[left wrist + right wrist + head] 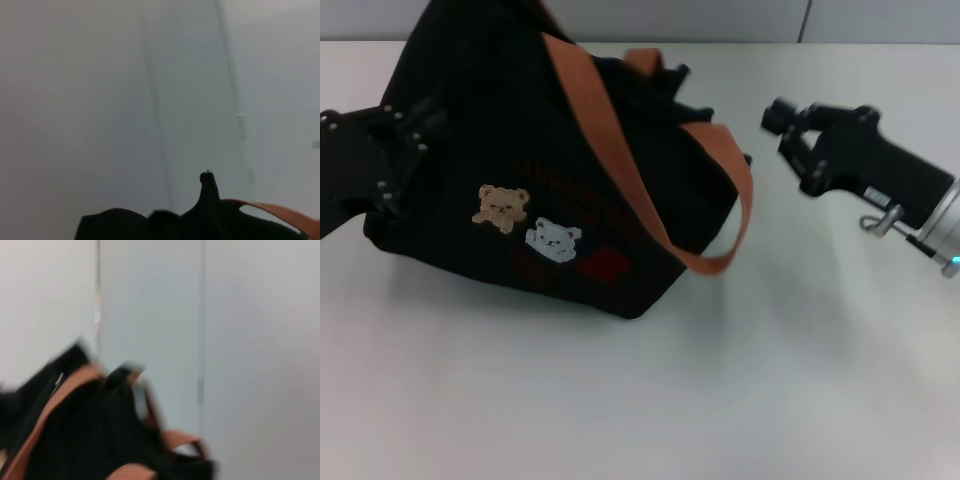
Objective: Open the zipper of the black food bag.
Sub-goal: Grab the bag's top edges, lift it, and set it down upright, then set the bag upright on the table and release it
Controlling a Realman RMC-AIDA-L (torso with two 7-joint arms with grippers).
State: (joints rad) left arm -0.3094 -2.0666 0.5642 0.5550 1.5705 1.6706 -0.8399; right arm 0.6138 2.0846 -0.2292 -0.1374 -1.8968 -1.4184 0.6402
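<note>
The black food bag (pixel 560 150) lies tilted on the white table, its side with the tan bear (pixel 501 207) and pale blue patch (pixel 553 240) facing me. An orange-brown strap (pixel 650 200) drapes across it and loops off the right end. I cannot make out the zipper; the bag's top edge faces away. My left gripper (pixel 400 155) is pressed against the bag's left end. My right gripper (pixel 783 130) hovers nearly closed to the right of the bag, apart from it, with nothing between its fingers. The wrist views show mostly the grey wall, with the bag's dark top (pixel 150 225) (pixel 90 440) and straps below.
The white table (pixel 620 400) stretches bare in front of the bag and under the right arm. A grey panelled wall (pixel 720 20) runs along the table's far edge, close behind the bag.
</note>
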